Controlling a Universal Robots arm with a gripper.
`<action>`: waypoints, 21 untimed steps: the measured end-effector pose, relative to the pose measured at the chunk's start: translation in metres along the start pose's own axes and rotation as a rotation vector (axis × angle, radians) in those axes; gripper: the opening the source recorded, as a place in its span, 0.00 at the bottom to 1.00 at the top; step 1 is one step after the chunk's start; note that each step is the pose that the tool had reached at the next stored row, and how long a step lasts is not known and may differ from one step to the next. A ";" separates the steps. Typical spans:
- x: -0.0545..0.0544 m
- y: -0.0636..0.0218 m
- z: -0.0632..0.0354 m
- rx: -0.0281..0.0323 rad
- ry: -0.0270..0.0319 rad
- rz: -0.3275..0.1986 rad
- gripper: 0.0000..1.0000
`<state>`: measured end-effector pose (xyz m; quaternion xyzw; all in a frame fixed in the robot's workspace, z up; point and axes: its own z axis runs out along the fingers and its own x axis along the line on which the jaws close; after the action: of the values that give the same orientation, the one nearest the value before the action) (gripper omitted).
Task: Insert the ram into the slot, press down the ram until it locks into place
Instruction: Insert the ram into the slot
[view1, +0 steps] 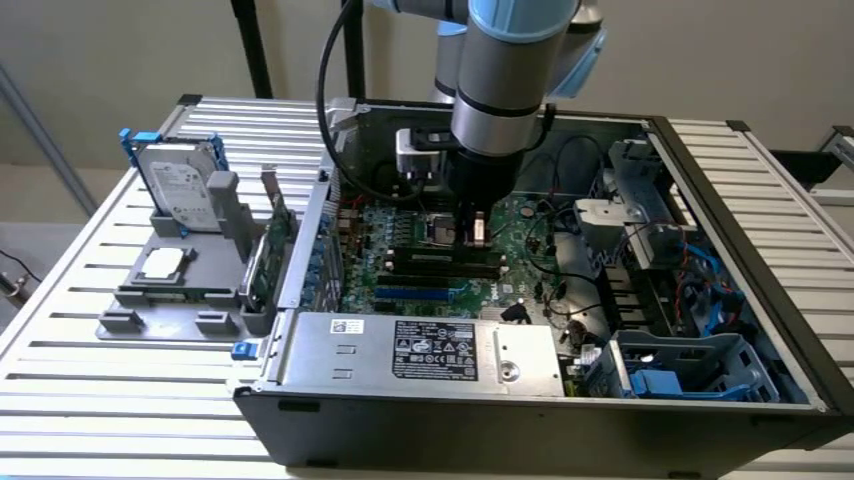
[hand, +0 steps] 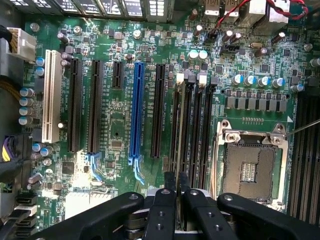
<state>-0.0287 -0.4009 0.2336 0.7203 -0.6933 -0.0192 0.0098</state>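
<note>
the gripper hangs straight down inside the open case, over the bank of black memory slots between the blue slot and the cpu socket.

in the wrist view the gripper looks clenched, its fingers drawn close on the thin top edge of the ram. the ram stands on edge in the slot, the one of the black memory slots nearest the blue slot.

the ram's long axis matches the slot's and is parallel to the blue slot. it runs from beyond the gripper to the white clip at the other end. the gripper therefore sits partway along the ram, not over its end; in the exterior view more of the ram reaches toward the exterior view's left. any push from here would land on that part, directly above the slot.

i cannot tell whether the ram is fully seated or the clip is locked.
</note>
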 end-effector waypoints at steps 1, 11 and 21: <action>0.000 0.0003 0.0003 0.0002 0.0001 0.000 0.13; 0.000 0.0015 0.0026 0.0016 0.0035 0.002 0.13; -0.001 0.0007 0.0038 0.0016 0.0037 0.004 0.13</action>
<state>-0.0296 -0.4001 0.2299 0.7189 -0.6948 -0.0173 0.0106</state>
